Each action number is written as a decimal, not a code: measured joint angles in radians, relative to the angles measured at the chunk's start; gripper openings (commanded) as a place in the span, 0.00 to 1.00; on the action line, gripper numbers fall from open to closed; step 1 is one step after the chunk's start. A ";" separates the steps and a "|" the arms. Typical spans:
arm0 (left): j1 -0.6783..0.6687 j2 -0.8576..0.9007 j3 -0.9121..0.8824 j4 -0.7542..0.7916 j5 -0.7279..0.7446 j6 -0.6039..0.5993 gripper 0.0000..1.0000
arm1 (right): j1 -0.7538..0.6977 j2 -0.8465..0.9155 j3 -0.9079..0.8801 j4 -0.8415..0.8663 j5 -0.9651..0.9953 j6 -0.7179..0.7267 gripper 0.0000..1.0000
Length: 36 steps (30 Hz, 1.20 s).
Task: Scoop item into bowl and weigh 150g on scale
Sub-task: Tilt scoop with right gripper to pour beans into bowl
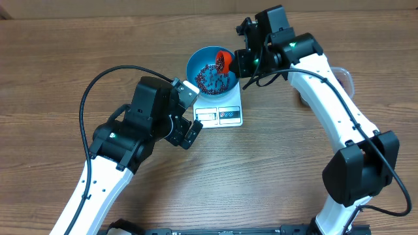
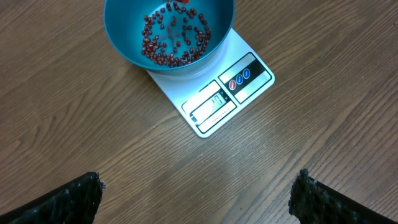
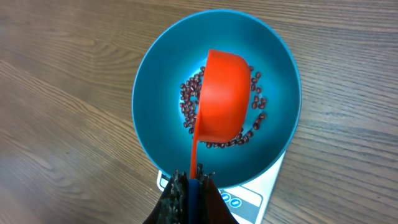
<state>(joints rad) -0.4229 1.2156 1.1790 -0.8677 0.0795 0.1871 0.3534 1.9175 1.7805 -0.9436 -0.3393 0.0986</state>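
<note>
The bright-blue bowl (image 1: 210,72) sat on the far part of the white scale (image 1: 222,111), near the middle of the wooden table (image 1: 65,65), with the scale's display and label panel along its near edge left uncovered. A thin layer of dark red-brown beans (image 1: 210,79) lay across the bowl's bottom, more scattered than heaped. The right pincer (image 1: 243,62) came in from the far right and was clamped tight on the thin handle of an orange scoop (image 1: 224,60). In the right wrist view the scoop (image 3: 221,93) hung over the bowl (image 3: 155,93) with its rounded back towards the camera, hiding the centre of the beans (image 3: 188,102), and the right pincer (image 3: 189,196) gripped the handle's end above a corner of the scale (image 3: 249,199). The left pincer (image 1: 191,112) hovered just left of the scale with its jaws spread wide and nothing between them. From its own camera the left pincer (image 2: 199,205) showed only two dark fingertips low in the frame, well apart from the scale (image 2: 224,99), the bowl (image 2: 124,31) and the beans (image 2: 174,40); the digits on the display were too small to read
</note>
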 measured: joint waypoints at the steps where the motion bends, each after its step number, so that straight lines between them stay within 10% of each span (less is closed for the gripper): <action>1: 0.000 0.000 0.000 0.000 0.000 0.000 1.00 | 0.003 0.000 0.001 -0.004 0.009 -0.003 0.04; 36: 0.000 0.000 0.000 0.000 0.000 0.000 1.00 | 0.150 -0.071 0.027 -0.075 0.267 -0.247 0.04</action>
<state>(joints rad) -0.4229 1.2156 1.1790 -0.8677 0.0795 0.1871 0.5030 1.8465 1.8072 -1.0183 -0.0719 -0.1486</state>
